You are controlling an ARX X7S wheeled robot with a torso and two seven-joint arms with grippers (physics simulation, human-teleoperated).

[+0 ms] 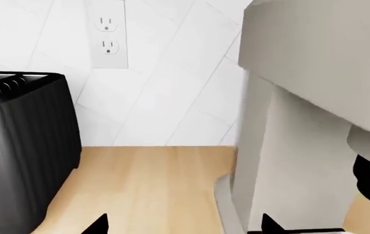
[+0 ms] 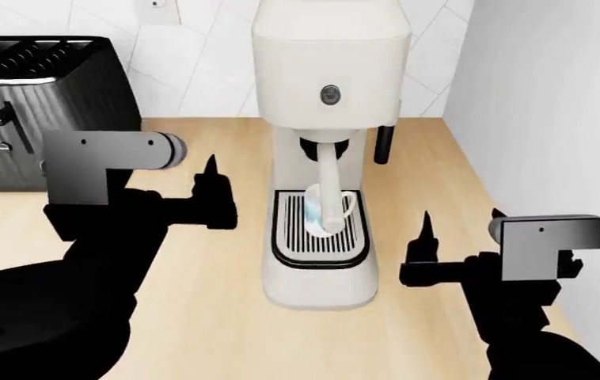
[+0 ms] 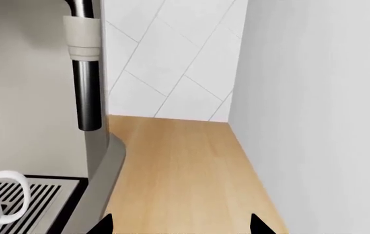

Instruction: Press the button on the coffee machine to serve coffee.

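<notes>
The cream-white coffee machine [image 2: 327,55] stands at the middle back of the wooden counter. Its small round dark button [image 2: 330,94] sits on the front of the boxy head. A white and blue mug [image 2: 321,210] stands on the ribbed drip tray [image 2: 284,237] under the spout. My left gripper [image 2: 189,178] is open and empty, left of the machine at tray height. My right gripper [image 2: 461,218] is open and empty, right of the machine's base. The left wrist view shows the machine's side [image 1: 302,97], the right wrist view its dark wand [image 3: 86,92]. The button is hidden in both wrist views.
A black ribbed toaster [image 2: 36,95] stands at the back left, close to my left arm, and also shows in the left wrist view [image 1: 15,146]. A white tiled wall with an outlet [image 1: 109,34] runs behind. A plain white side wall [image 2: 553,103] bounds the counter on the right.
</notes>
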